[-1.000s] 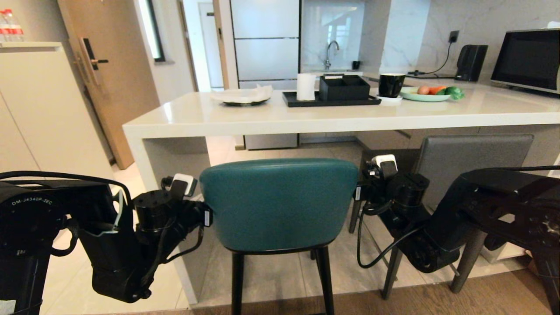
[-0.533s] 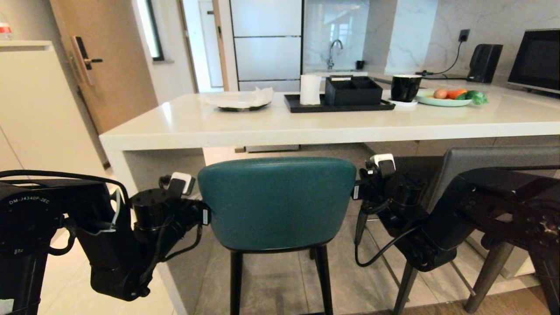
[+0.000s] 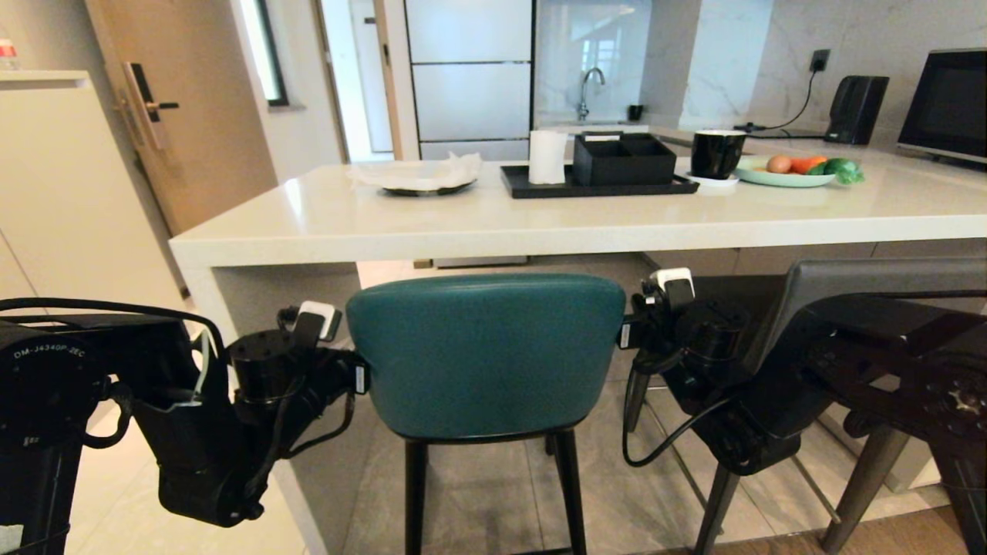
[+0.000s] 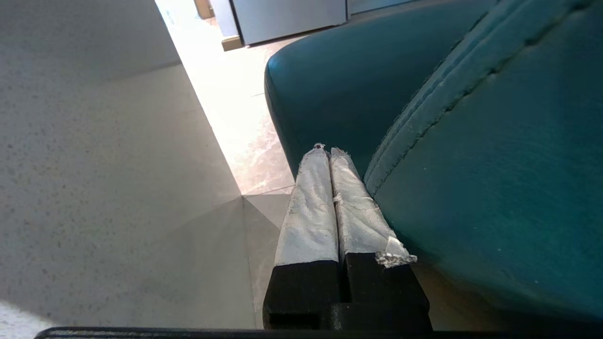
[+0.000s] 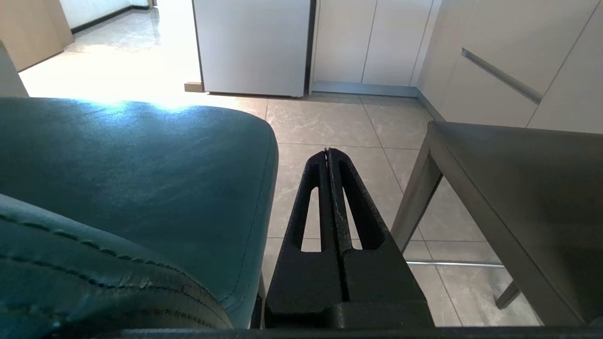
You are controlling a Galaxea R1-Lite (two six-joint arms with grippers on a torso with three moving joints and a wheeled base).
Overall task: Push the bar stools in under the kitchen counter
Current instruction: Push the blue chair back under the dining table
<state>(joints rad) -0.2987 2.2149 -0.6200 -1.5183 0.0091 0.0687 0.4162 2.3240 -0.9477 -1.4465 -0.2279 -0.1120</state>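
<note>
Teal stool (image 3: 486, 354): backrest facing the robot, just short of the desk (image 3: 463, 223) edge, seat beginning to pass beneath. Left tool (image 4: 327, 153): fingers pressed together, empty, flanking the backrest's left side. Right tool (image 5: 328, 155): likewise closed, empty, at its right side, between teal and grey stool (image 3: 848, 285). Desk lies straight ahead; both arms equally near.

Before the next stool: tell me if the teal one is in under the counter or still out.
Still out: the teal stool's back sits in front of the kitchen counter's edge.
</note>
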